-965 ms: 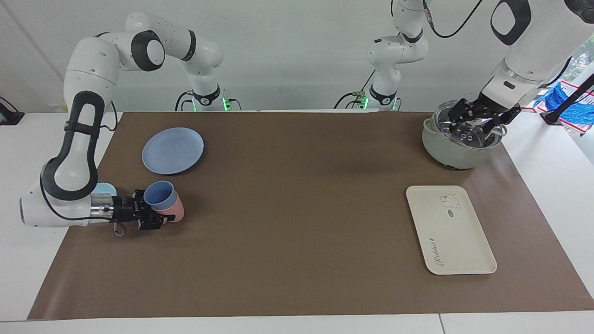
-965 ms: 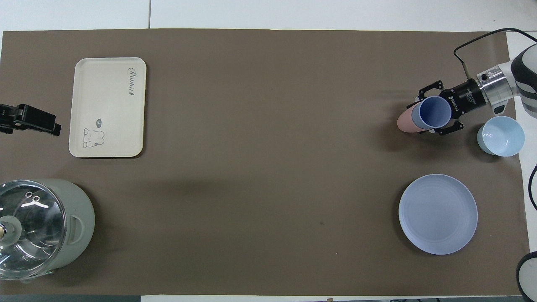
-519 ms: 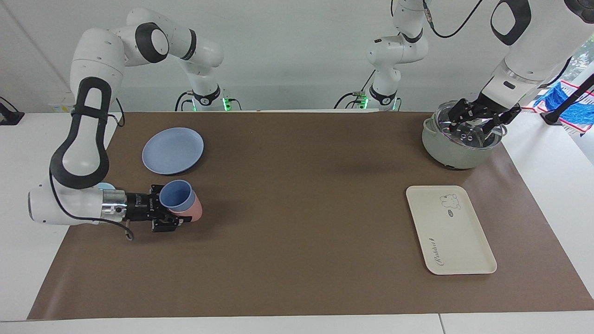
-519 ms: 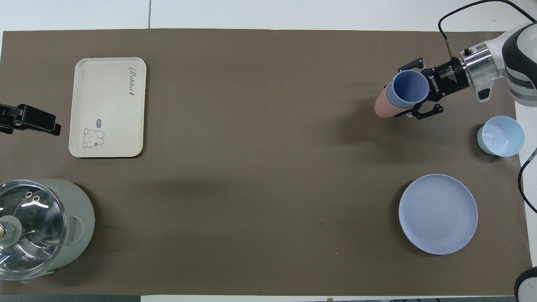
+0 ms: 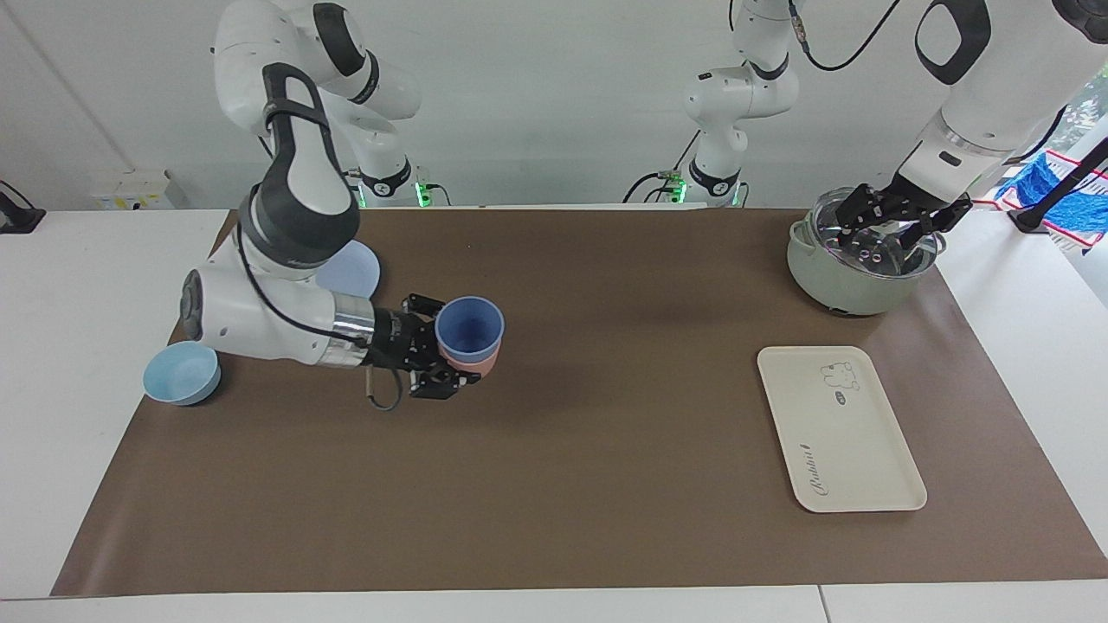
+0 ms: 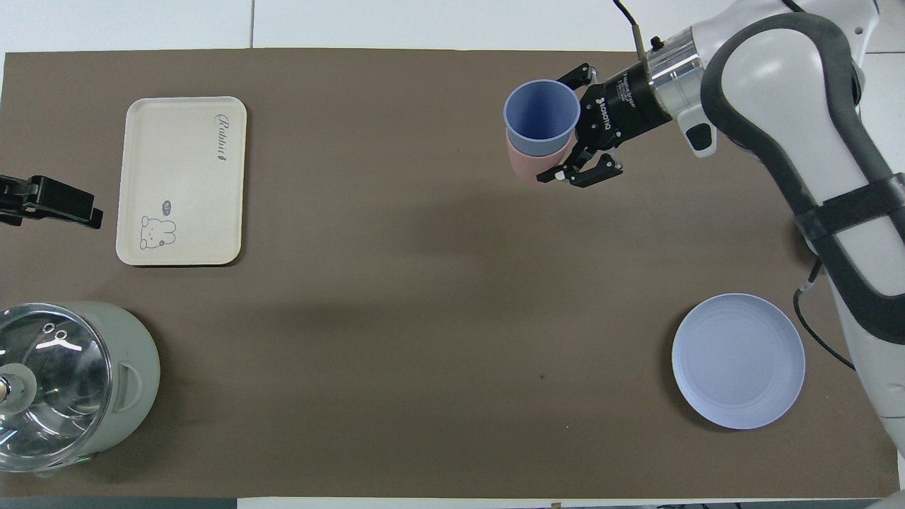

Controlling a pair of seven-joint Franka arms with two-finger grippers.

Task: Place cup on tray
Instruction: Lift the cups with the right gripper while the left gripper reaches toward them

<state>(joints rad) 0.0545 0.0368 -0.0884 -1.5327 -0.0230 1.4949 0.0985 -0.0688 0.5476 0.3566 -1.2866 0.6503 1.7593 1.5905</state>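
The periwinkle-blue cup (image 5: 468, 327) sits nested in a pink cup (image 5: 481, 362). My right gripper (image 5: 446, 346) is shut on this stack and holds it, tilted, above the brown mat near the middle of the table. In the overhead view the cup (image 6: 541, 116), the pink cup (image 6: 527, 166) and the right gripper (image 6: 558, 127) show the same hold. The cream-white tray (image 5: 840, 428) lies empty toward the left arm's end, also in the overhead view (image 6: 182, 180). My left gripper (image 5: 892, 227) waits open high up near the tray, and it also shows at the edge of the overhead view (image 6: 63, 205).
A grey-green pot with a glass lid (image 5: 853, 281) (image 6: 134, 375) stands nearer to the robots than the tray. A round blue plate (image 5: 357, 264) (image 6: 738, 360) and a light-blue bowl (image 5: 182, 372) lie toward the right arm's end.
My right gripper has carried the stacked blue and pink cups from beside the light-blue bowl toward the middle of the table. The bowl now shows fully. The left arm has not moved.
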